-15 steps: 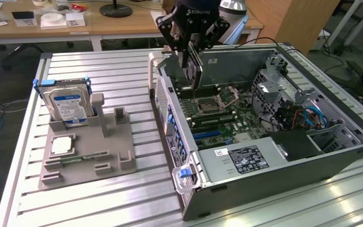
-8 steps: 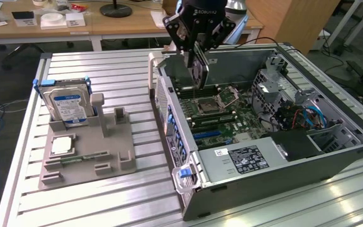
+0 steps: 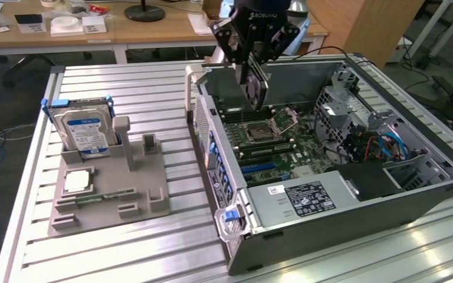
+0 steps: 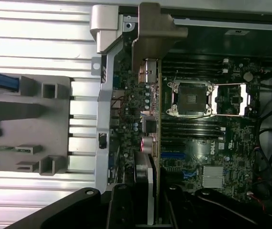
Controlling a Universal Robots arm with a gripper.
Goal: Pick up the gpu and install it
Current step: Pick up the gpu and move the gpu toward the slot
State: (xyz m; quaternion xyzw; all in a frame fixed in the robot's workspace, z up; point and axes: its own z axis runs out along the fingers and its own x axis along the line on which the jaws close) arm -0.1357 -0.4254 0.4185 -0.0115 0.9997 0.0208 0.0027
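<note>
My gripper (image 3: 252, 62) is shut on the gpu (image 3: 246, 88), a thin card with a dark face and a grey metal end, hanging upright on edge. It hovers over the back part of the open computer case (image 3: 415, 194), high above the motherboard (image 3: 270, 135). In the wrist view the gpu (image 4: 150, 143) appears edge-on, running from between the gripper (image 4: 148, 207) fingers (image 4: 121, 205) to its grey metal bracket (image 4: 152, 33) at the case's rear wall. It lies alongside the processor socket (image 4: 191, 98), above the board's slots.
A grey holder block (image 3: 108, 188) sits on the slatted table at the exterior view's left, with a silver hard drive (image 3: 85, 132) standing in it and a small green memory stick (image 3: 92, 197) lying flat. Cables (image 3: 376, 144) and a power supply (image 3: 305, 197) occupy the case's near side.
</note>
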